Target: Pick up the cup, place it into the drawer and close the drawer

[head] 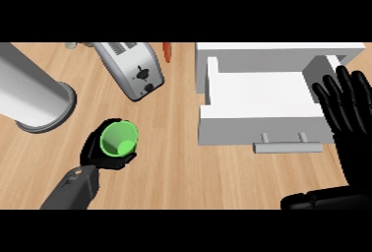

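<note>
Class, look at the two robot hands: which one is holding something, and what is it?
The left robot hand, at the lower left, is curled round the green cup. The right robot hand is open with straight fingers beside the open drawer, holding nothing.

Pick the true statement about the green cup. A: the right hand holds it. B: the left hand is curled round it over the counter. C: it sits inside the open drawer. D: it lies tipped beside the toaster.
B: the left hand curls round the green cup, left of the open drawer.

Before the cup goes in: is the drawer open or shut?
Open. The drawer is pulled out from its white cabinet, its bare inside showing, its handle toward the robot.
</note>
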`<action>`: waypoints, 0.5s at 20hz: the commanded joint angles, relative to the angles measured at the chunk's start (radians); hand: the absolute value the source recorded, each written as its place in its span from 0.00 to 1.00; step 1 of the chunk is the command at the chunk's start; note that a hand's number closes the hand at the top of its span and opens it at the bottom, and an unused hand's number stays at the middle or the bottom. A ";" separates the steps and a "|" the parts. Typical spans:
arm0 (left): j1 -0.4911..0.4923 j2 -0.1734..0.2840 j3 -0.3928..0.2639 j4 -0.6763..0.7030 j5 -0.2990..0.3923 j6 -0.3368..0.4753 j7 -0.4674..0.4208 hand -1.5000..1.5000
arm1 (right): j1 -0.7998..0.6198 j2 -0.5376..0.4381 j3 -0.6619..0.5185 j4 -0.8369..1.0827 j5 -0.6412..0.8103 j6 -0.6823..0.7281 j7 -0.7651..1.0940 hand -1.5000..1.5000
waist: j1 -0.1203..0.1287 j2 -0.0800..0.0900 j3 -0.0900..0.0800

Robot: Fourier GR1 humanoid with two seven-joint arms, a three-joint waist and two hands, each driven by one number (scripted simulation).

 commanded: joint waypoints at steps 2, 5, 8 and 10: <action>0.010 -0.048 -0.013 -0.042 -0.009 -0.014 -0.143 1.00 | -0.024 -0.006 -0.015 -0.014 -0.001 -0.020 0.035 0.00 | 0.004 -0.002 0.000; -0.005 -0.039 0.006 -0.063 0.013 0.001 -0.145 1.00 | -0.081 -0.009 -0.009 0.027 0.014 -0.033 0.051 0.00 | 0.008 -0.002 0.000; 0.064 0.001 0.003 -0.114 0.011 0.009 -0.194 1.00 | -0.012 -0.022 -0.032 -0.020 -0.022 -0.004 0.038 0.00 | 0.011 -0.005 0.001; 0.075 -0.028 0.036 -0.119 0.039 0.087 -0.212 1.00 | -0.016 -0.003 -0.020 0.044 0.009 0.006 -0.046 0.00 | 0.015 -0.003 0.001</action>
